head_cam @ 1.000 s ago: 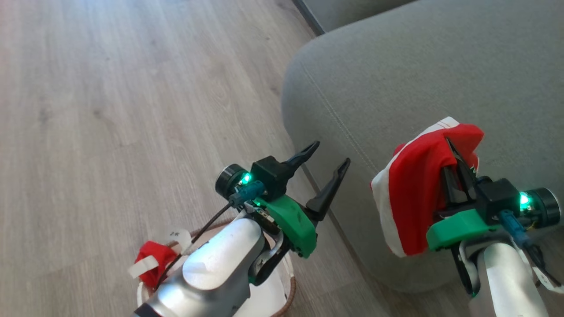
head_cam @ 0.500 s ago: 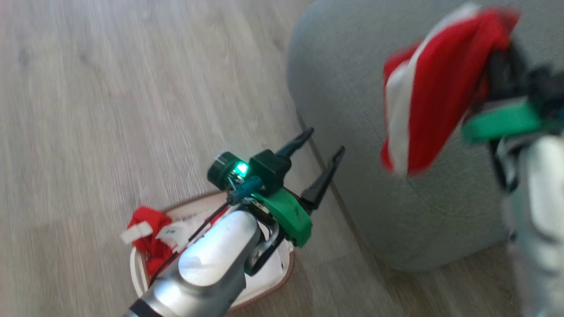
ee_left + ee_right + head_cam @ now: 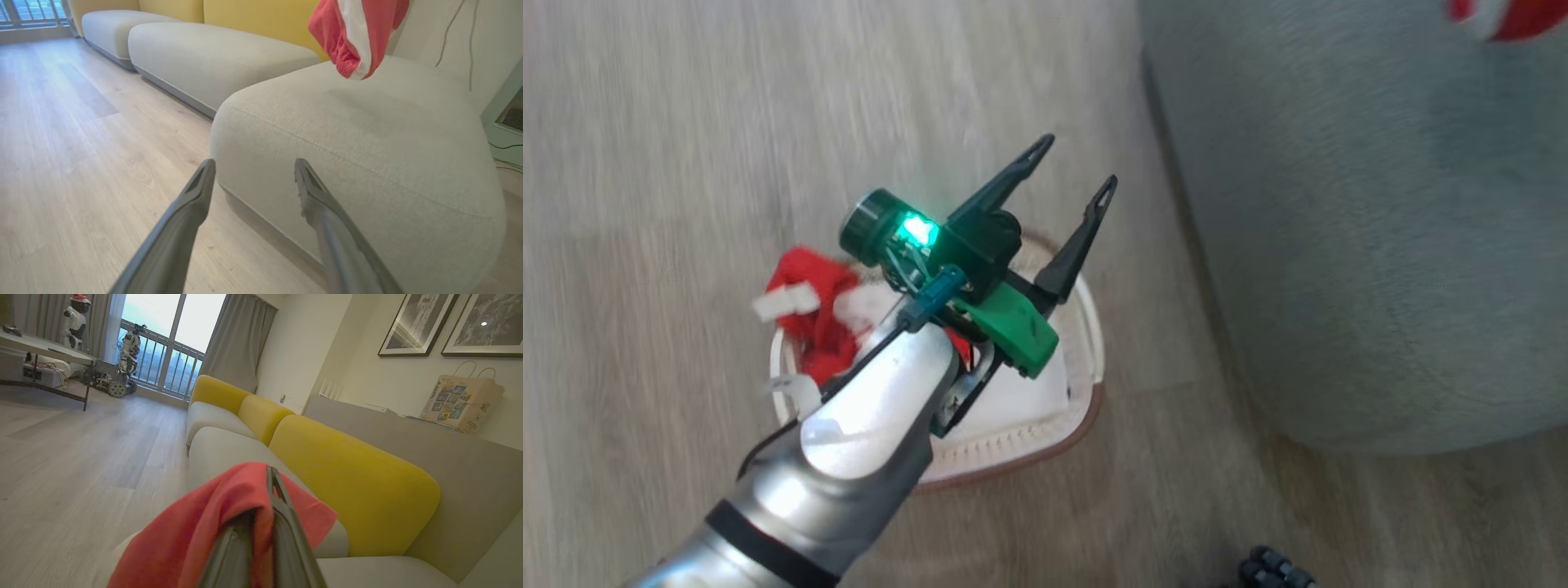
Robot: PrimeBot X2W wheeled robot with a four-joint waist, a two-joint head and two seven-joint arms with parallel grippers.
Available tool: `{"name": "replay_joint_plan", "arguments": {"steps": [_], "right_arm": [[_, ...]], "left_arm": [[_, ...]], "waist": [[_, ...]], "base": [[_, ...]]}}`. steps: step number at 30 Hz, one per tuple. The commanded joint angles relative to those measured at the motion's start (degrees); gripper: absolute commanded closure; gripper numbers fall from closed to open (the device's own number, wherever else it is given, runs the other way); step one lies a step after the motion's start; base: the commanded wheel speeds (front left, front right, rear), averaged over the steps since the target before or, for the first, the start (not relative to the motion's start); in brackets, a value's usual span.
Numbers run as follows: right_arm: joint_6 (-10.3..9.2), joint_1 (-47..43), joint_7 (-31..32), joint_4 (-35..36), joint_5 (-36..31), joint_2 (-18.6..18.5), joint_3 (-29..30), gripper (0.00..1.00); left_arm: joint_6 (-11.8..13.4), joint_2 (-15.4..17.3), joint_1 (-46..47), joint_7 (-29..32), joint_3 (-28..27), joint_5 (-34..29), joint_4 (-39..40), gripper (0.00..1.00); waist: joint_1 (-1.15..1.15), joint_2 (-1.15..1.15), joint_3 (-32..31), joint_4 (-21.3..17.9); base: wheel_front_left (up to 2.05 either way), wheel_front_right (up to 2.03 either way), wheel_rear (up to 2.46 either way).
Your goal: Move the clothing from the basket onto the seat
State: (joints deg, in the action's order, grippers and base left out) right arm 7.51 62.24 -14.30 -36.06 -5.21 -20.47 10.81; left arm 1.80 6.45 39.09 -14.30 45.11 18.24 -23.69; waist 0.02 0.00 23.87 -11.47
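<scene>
The white basket (image 3: 1086, 392) with a brown rim stands on the wood floor left of the grey-green seat (image 3: 1380, 245). Red and white clothing (image 3: 809, 302) bulges over the basket's left side. My left gripper (image 3: 1076, 163) hovers open above the basket with nothing between its fingers, which point toward the seat's corner (image 3: 367, 134). My right gripper (image 3: 267, 477) is shut on a red garment (image 3: 196, 535) draped over its fingers. That garment (image 3: 359, 32) hangs in the air above the seat, and a scrap of it (image 3: 1511, 16) shows at the head view's top right corner.
Yellow back cushions (image 3: 347, 477) line the sofa behind the seat, and more pale seat sections (image 3: 212, 57) run on beyond it. A paper bag (image 3: 461, 398) rests on a ledge behind. A black roller wheel of a wheeled base stands on the floor near the seat's front.
The head camera has swung down, bringing the basket into fuller view. My right gripper has lifted the red garment up over the seat, mostly out of the head view. The left gripper stays open.
</scene>
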Motion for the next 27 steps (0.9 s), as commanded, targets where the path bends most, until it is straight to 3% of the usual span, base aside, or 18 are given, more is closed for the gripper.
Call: {"name": "replay_joint_plan", "arguments": {"steps": [1, 10, 17, 19, 20, 22, 27], "right_arm": [[-0.02, 4.22, 0.50, -1.06, -0.44, -1.92, 1.16, 1.00], [-0.02, 11.39, 0.30, -9.79, -5.76, -5.87, 8.35, 1.00], [-0.02, 9.02, -0.31, -17.45, -10.26, -2.28, 12.92, 1.00], [-0.02, 7.89, -0.47, -18.91, -11.31, -1.27, 13.66, 0.95], [-0.02, 7.39, -0.53, -19.49, -11.61, -0.76, 13.94, 0.79], [-0.02, 6.17, -0.64, -20.72, -12.17, 0.32, 14.44, 0.00], [-0.02, 3.58, -0.68, -19.27, -10.69, 2.20, 12.69, 0.00]], "left_arm": [[0.45, 1.28, 2.39, -0.70, -1.99, -1.04, 2.79, 0.00], [1.08, 1.67, 4.06, -0.66, -0.96, -3.28, 6.25, 0.00], [1.65, 1.62, 4.90, -0.55, -0.34, -3.99, 7.34, 0.00], [1.67, 1.75, 4.91, -0.55, -0.18, -4.02, 7.21, 0.00], [1.69, 1.81, 4.90, -0.56, -0.14, -4.00, 7.15, 0.00], [1.85, 2.04, 4.81, -0.56, -0.23, -3.79, 6.89, 0.00], [2.07, 2.34, 4.55, -0.59, -0.58, -3.18, 6.25, 0.00]], "waist": [[-0.02, 0.00, 5.79, 4.03], [-0.02, 0.00, 12.58, 7.19], [-0.02, 0.00, 15.56, 7.18], [-0.02, 0.00, 15.69, 6.96], [-0.02, 0.00, 15.67, 6.83], [-0.02, 0.00, 15.30, 6.30], [-0.02, 0.00, 13.89, 5.24]], "base": [[0.00, 0.00, 0.00], [0.00, 0.00, 0.00], [0.00, 0.00, 0.00], [0.00, 0.00, 0.00], [0.00, 0.00, 0.00], [0.00, 0.00, 0.00], [0.00, 0.00, 0.00]]}}
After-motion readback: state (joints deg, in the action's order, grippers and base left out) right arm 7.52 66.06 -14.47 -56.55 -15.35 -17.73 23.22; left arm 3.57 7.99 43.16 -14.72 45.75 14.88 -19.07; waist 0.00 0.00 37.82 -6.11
